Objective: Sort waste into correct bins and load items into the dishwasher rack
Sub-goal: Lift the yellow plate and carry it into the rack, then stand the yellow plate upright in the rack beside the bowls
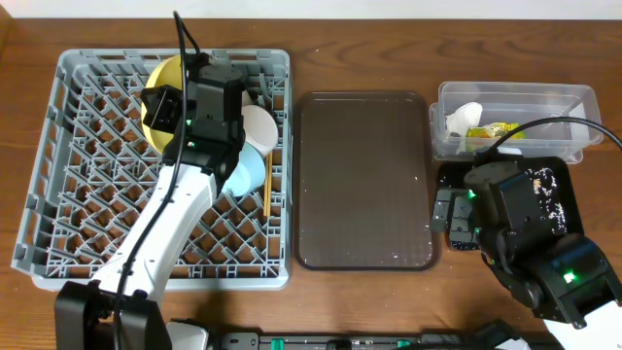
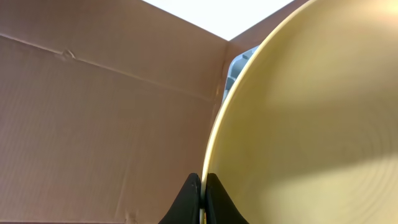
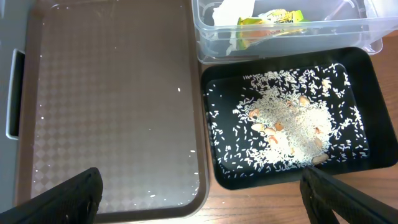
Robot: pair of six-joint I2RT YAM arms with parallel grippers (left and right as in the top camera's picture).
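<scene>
My left gripper (image 2: 203, 186) is shut on the rim of the round yellow plate (image 2: 311, 124), which stands on edge. In the overhead view that plate (image 1: 160, 78) is over the far part of the grey dishwasher rack (image 1: 58, 194). A light blue bowl (image 1: 248, 170), a pale cup (image 1: 260, 126) and wooden chopsticks (image 1: 265, 190) sit in the rack beside it. My right gripper (image 3: 205, 199) hangs open between the brown tray and the black tray (image 3: 214, 168), which holds pale crumbs (image 3: 286, 124). The clear tub (image 1: 573, 102) holds a white tissue (image 3: 227, 12) and a green-and-yellow wrapper (image 3: 273, 18).
A large brown serving tray (image 1: 364, 180) lies between the rack and the two bins, with a few stray grains on it. A brown cardboard wall fills the left half of the left wrist view. The right arm's body covers part of the black tray from above.
</scene>
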